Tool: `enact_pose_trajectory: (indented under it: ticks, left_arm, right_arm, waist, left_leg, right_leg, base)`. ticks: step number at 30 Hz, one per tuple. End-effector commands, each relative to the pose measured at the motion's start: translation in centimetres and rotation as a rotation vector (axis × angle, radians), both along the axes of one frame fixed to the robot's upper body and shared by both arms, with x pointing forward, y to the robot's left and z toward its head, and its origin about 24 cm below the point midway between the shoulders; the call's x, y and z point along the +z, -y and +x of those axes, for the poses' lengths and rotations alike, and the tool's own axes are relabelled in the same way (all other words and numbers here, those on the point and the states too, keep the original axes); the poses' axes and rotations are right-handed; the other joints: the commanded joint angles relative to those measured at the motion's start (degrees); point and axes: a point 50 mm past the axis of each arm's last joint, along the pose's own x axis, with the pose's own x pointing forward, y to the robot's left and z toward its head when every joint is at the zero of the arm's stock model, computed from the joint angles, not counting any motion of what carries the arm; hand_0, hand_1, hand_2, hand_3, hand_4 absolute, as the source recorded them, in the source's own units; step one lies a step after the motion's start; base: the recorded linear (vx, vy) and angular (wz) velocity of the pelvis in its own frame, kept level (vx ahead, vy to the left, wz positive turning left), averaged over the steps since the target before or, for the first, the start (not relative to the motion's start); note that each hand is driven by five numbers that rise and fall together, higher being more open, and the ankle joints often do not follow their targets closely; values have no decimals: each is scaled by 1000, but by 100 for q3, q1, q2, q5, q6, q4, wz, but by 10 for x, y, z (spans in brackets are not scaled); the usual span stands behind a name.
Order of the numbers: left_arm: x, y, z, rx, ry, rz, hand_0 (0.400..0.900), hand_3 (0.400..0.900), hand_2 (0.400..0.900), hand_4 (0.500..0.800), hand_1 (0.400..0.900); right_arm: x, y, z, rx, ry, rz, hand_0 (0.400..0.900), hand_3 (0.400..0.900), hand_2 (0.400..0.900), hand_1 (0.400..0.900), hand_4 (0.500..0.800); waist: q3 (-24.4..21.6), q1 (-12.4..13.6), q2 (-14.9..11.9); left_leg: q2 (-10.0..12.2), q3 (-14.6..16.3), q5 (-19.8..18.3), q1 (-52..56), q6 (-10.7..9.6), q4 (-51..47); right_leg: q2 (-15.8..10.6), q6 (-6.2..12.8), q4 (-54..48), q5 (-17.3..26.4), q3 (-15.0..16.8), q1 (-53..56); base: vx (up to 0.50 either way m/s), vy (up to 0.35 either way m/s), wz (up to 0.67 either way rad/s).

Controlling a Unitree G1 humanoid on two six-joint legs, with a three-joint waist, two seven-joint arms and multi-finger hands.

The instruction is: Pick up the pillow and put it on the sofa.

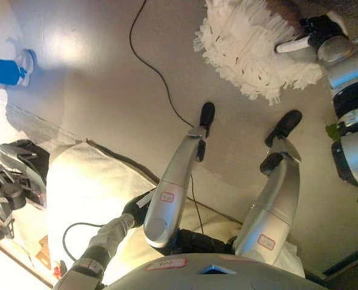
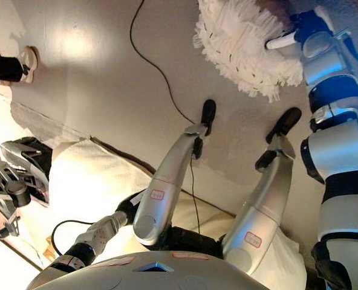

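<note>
I can't make out any writing from here: the small tags in view are too small to read.

Pillow [image 1: 251, 45] is white and shaggy with a fringed edge, lying on the grey floor [image 1: 94, 78] at the top of both views, toward the right. Its long axis runs diagonally from upper left to lower right; the fringe points down and left.

Right robot hand [image 1: 309, 37] is at the pillow's right edge, dark fingers with a white-tipped finger [image 1: 289, 46] laid against the fringe. I can't tell if the fingers are curled round the fabric or just resting on it.

Left robot hand [image 1: 136, 208] sits low at the lower left, over a cream cushion [image 1: 88, 181], which looks like part of the sofa. It's partly hidden, so I can't tell whether its fingers are apart or together.

A person's shoe [image 2: 28, 60] and dark trouser leg [image 2: 3, 67] show at the far left edge on the floor, well apart from the pillow. No containers in view.
</note>
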Motion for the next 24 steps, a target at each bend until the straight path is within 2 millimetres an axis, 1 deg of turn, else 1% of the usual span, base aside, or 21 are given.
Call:
enact_pose_trajectory:
  ticks: [1,4,7,15,18,20,22,24]
  left_arm:
    - [-10,-21,-54,39,-119,24,900,900,900,800,900]
    - [-10,-21,-55,39,-111,17,900,900,900,800,900]
    - [-9,-20,-55,41,-106,9,900,900,900,800,900]
    - [-7,-23,-53,37,-92,3,900,900,900,800,900]
    - [-7,-24,-53,36,-96,5,900,900,900,800,900]
    - [-8,-25,-54,33,-102,9,900,900,900,800,900]
    - [-8,-26,-54,36,-104,15,900,900,900,800,900]
    - [-9,-29,-52,42,-107,28,900,900,900,800,900]
  right_arm:
    - [49,-24,4,135,155,-89,400,400,400,400,500]
    - [56,-22,3,122,182,-106,400,400,400,400,500]
    - [58,-19,2,117,180,-105,400,400,400,400,500]
    - [59,-11,0,108,202,-95,400,400,400,400,500]
    - [57,-10,0,122,200,-93,400,400,400,400,500]
    - [53,-11,0,149,194,-101,400,400,400,400,500]
    - [48,-14,0,182,187,-115,400,400,400,400,500]
    - [40,-19,0,231,174,-133,400,400,400,400,500]
  waist:
    - [86,58,864]
    - [86,78,868]
    - [86,85,885]
    - [86,93,845]
    - [86,74,794]
    - [86,42,740]
    - [86,-2,666]
    - [86,-71,533]
  left_leg:
    - [126,-283,22,-132,-85,-213]
    - [127,-304,39,-167,-91,-232]
    - [126,-308,64,-179,-103,-266]
    - [168,-302,86,47,-144,-393]
    - [193,-293,93,272,-166,-505]
    - [208,-267,98,488,-192,-592]
    - [235,-230,106,737,-228,-704]
    - [255,-182,112,1051,-253,-843]
  right_leg:
    - [105,92,691,-1144,187,-46]
    - [118,97,683,-1139,194,-80]
    - [122,97,652,-1127,199,-98]
    - [74,127,433,-1069,91,165]
    - [64,149,247,-1011,5,404]
    - [65,170,67,-950,-67,640]
    - [61,204,-151,-878,-148,915]
    - [59,252,-459,-767,-263,1285]
  base:
    - [-38,-2,-1]
    - [-18,7,-2]
    - [-33,13,-1]
    - [-31,-11,0]
    - [-16,-11,-4]
    - [-16,-7,-11]
    - [-5,-1,-14]
    - [2,-13,-14]
